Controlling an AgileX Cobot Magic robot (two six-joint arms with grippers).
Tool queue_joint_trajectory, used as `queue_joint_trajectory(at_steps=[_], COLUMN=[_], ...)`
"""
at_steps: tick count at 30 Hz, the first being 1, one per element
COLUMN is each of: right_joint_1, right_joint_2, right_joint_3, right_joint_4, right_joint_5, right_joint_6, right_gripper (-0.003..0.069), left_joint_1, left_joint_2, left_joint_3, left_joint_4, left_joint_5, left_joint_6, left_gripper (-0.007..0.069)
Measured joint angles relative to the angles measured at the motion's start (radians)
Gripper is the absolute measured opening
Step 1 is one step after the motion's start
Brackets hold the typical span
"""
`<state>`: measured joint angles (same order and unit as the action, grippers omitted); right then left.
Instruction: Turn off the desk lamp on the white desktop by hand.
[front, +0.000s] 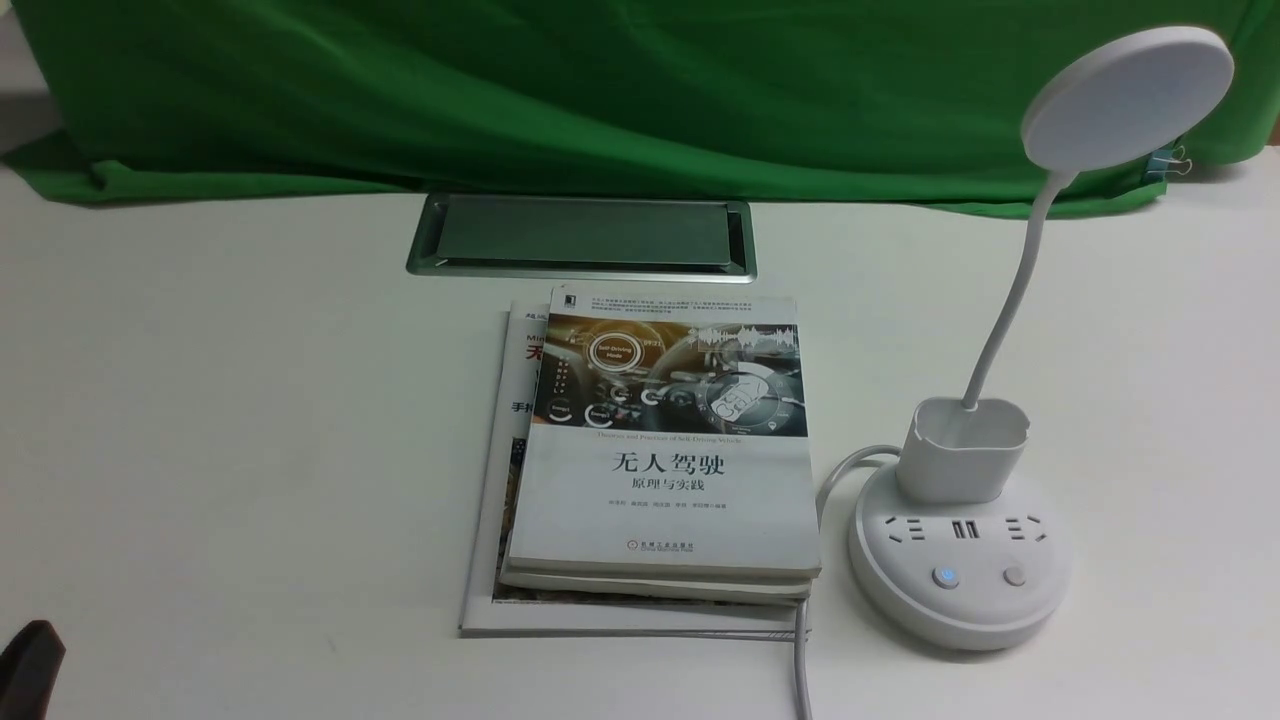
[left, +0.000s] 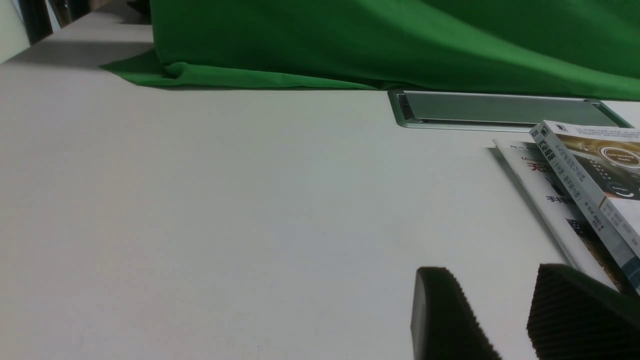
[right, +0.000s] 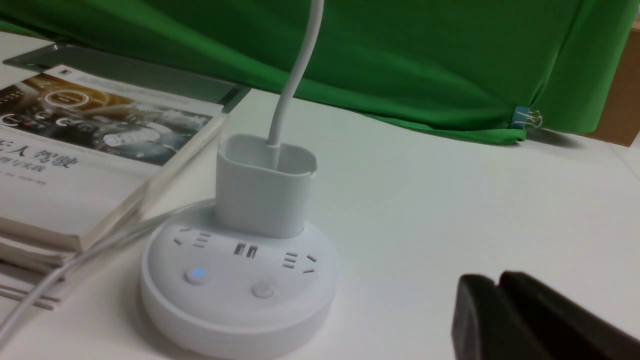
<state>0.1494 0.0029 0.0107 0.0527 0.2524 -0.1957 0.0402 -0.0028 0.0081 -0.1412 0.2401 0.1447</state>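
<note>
The desk lamp stands at the right of the white desktop (front: 250, 400). It has a round base (front: 960, 590), a cup (front: 965, 450), a bent neck (front: 1005, 320) and a disc head (front: 1128, 98) facing away from the front camera. Of its two buttons, one (right: 197, 274) glows blue and the other (right: 262, 289) is unlit. My right gripper (right: 495, 282) is shut on nothing, low over the desktop beside the base and apart from it. My left gripper (left: 492, 272) is open and empty, far from the lamp, well left of the books.
A stack of books (front: 665, 450) lies left of the lamp base, with the lamp's white cable (front: 800, 650) running along its edge. The silver-framed hatch (front: 582, 235) sits behind the books. Green cloth (front: 600, 90) covers the back, with a binder clip (front: 1165, 162) on it.
</note>
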Motion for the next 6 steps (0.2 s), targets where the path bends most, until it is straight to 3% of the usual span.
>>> queue_joint_trajectory(at_steps=[6], right_joint_1=[0.000], right_joint_2=[0.000], right_joint_3=[0.000], right_joint_4=[0.001], right_joint_5=[0.000], right_joint_6=[0.000], right_gripper=[0.0062], left_joint_1=[0.000], left_joint_2=[0.000], left_joint_3=[0.000], left_joint_4=[0.000], left_joint_5=[0.000], left_joint_6=[0.000], left_gripper=[0.0242])
